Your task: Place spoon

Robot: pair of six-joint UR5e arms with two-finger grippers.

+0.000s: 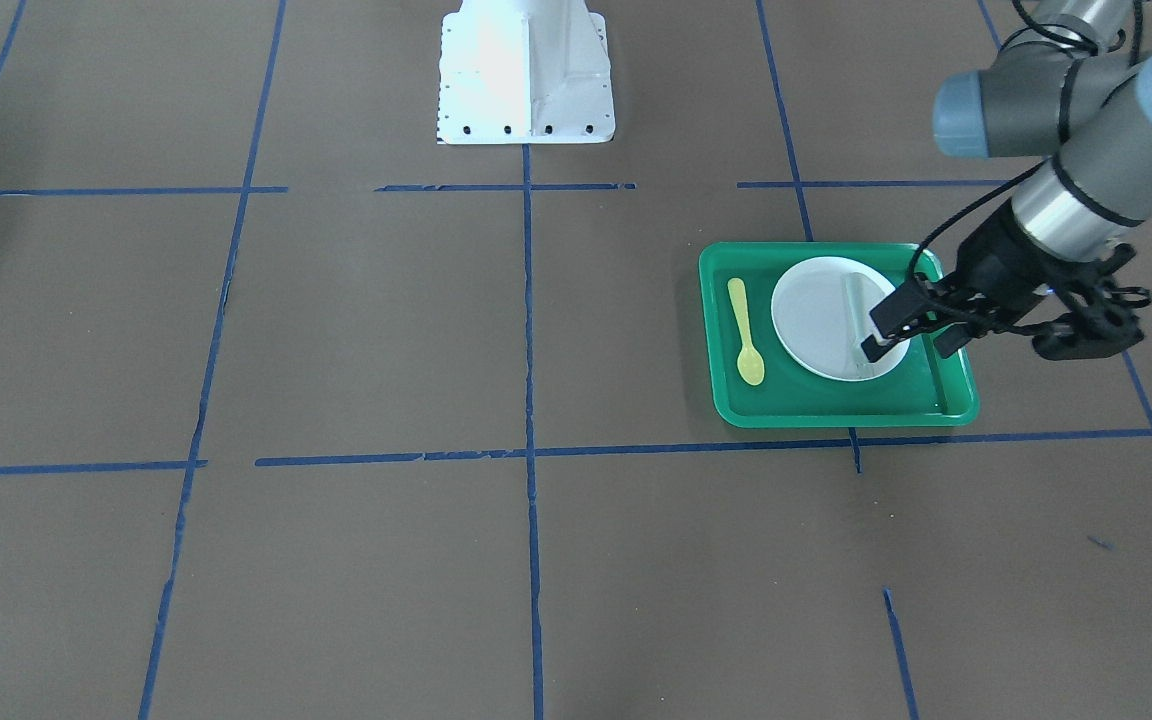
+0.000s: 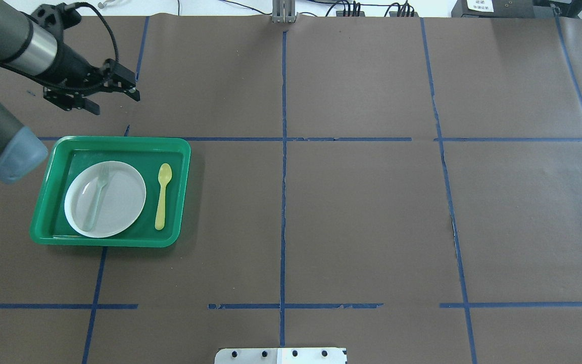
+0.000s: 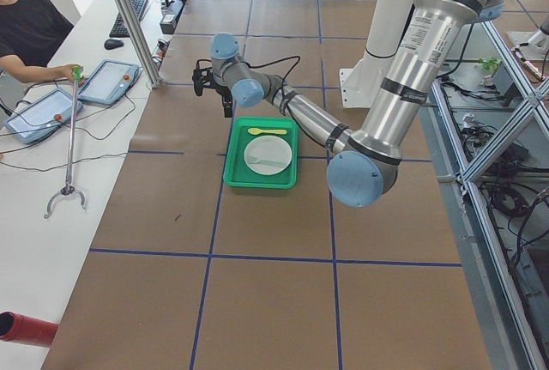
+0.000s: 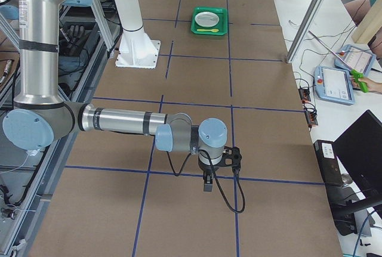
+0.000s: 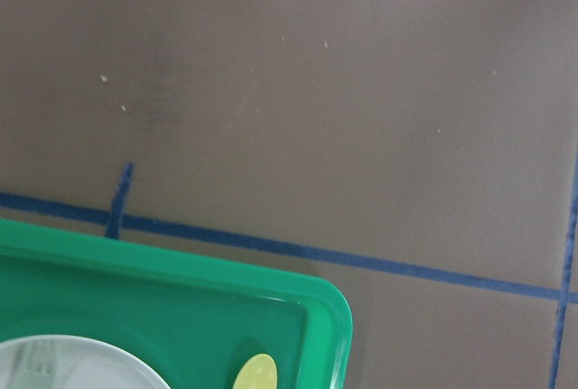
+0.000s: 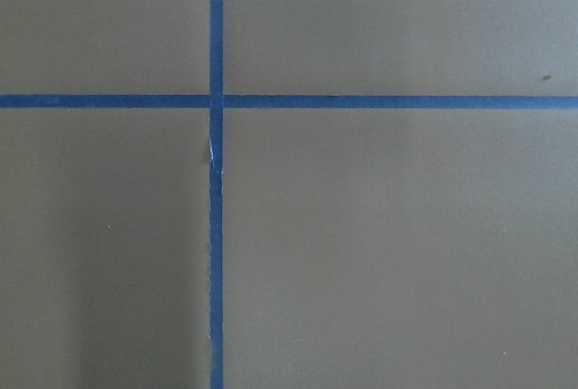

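Two grippers, listed from the tool outward.

1. Left gripper (image 2: 116,102): black two-finger unit with its fingers spread and nothing between them. It is raised over the brown paper-covered table (image 2: 361,202), just beyond the far edge of the tray.
2. Right gripper (image 4: 207,182): shown only from the side, well apart at the table's other end. Whether it is spread or closed cannot be told. Its wrist camera shows only paper and blue tape.
3. Small yellow plastic spoon (image 2: 161,197): lies flat on the tray floor, just beside the plate on the side toward the table's centre, and is not held.
   - Long axis: runs near-to-far, with the oval bowl at the far end, nearest the left gripper.
   - Direction from that gripper: back toward the robot and slightly to its right. The left wrist view catches only the bowl's tip.
   - Nearer arm: the left, by a wide margin.
4. Green rectangular plastic tray (image 2: 119,141): holds the spoon and the plate.
5. Round white plate (image 2: 119,202): carries a pale grey-green translucent fork (image 2: 95,194), lying roughly parallel to the spoon.

Judgement: the spoon appears set in place beside the plate.
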